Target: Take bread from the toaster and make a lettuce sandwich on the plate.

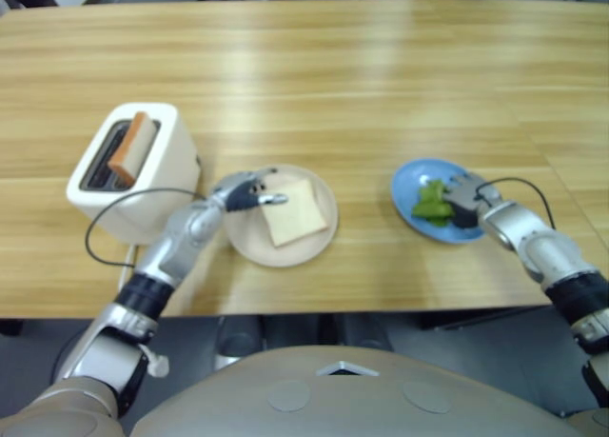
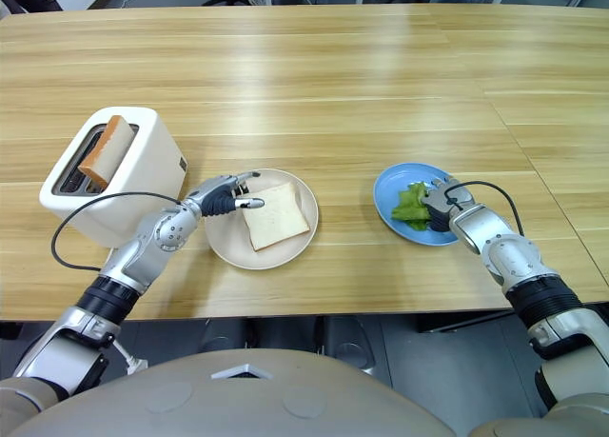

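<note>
The left robot hand (image 2: 228, 197) is held loosely spread over the left rim of the beige plate (image 2: 233, 248), with nothing gripped. One bread slice (image 2: 276, 216) is lying flat on that plate, just beside the fingertips, so the first toast step can be counted as done.

Further left, a second slice (image 2: 105, 151) can be seen poking up out of the toaster (image 2: 143, 175), not yet pulled.

Over on the other side, the right robot hand (image 2: 443, 207) is parked on the blue plate (image 2: 398, 174), right against the lettuce (image 2: 409, 207). So the lettuce pickup is probably the step in hand. Next, a proper grip on a leaf would be needed, then a carry across the tabletop (image 2: 333, 94) to be laid on the bread. After that the toaster slice would have to be fetched for the top.

Hard to make out: whether the lettuce is actually pinched or only touched can't be told, since the contact side is covered by the right robot hand itself. Part of the lettuce is hidden under it too. How deep the second slice sits in the slot isn't visible either.
</note>
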Robot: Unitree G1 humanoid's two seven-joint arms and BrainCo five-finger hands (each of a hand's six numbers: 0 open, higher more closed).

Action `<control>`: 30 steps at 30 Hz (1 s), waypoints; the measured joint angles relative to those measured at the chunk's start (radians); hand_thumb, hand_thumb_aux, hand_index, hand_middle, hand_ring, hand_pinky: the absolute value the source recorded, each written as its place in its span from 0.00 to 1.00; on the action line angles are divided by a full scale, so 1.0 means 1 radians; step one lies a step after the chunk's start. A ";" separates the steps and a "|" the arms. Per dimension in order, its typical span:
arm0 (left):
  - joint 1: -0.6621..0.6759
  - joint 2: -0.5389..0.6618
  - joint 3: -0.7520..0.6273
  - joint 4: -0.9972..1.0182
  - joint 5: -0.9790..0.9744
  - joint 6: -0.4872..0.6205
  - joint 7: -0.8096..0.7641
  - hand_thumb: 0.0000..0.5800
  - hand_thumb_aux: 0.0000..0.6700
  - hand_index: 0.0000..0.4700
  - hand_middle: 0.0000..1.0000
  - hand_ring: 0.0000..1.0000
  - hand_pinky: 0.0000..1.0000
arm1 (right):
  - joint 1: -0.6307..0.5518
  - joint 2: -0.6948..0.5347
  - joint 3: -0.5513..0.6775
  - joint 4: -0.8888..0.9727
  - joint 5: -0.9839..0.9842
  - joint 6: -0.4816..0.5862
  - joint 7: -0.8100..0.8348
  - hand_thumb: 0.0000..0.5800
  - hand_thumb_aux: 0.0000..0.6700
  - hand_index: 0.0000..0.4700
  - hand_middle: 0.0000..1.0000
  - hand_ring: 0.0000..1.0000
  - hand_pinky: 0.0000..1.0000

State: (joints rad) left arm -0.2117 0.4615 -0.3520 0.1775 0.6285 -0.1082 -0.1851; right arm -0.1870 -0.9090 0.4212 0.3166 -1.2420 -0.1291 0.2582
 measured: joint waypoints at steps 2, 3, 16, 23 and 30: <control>0.001 0.000 0.012 -0.018 0.007 0.000 0.025 0.00 0.00 0.00 0.00 0.00 0.00 | -0.003 0.003 0.003 0.000 0.000 0.000 -0.006 1.00 1.00 0.98 0.00 0.00 0.00; 0.001 0.000 0.019 -0.030 0.014 0.001 0.042 0.00 0.00 0.00 0.00 0.00 0.00 | -0.004 0.005 0.003 0.000 0.000 0.000 -0.009 1.00 1.00 0.98 0.00 0.00 0.00; 0.011 -0.018 0.097 -0.189 0.054 -0.018 0.232 0.00 0.00 0.00 0.00 0.00 0.00 | -0.029 -0.004 -0.034 -0.024 0.082 -0.002 -0.037 1.00 1.00 0.98 0.00 0.00 0.00; 0.040 -0.055 0.152 -0.299 0.011 -0.100 0.312 0.00 0.00 0.00 0.00 0.00 0.00 | -0.062 -0.032 -0.108 -0.139 0.156 -0.020 -0.083 1.00 1.00 0.98 0.00 0.00 0.00; 0.086 -0.103 0.212 -0.359 -0.048 -0.161 0.362 0.00 0.00 0.00 0.00 0.00 0.00 | -0.099 -0.020 -0.149 -0.225 0.205 -0.061 -0.147 1.00 1.00 0.98 0.00 0.00 0.00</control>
State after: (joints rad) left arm -0.1261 0.3584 -0.1397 -0.1814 0.5809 -0.2689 0.1773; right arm -0.2855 -0.9292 0.2724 0.0917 -1.0373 -0.1897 0.1116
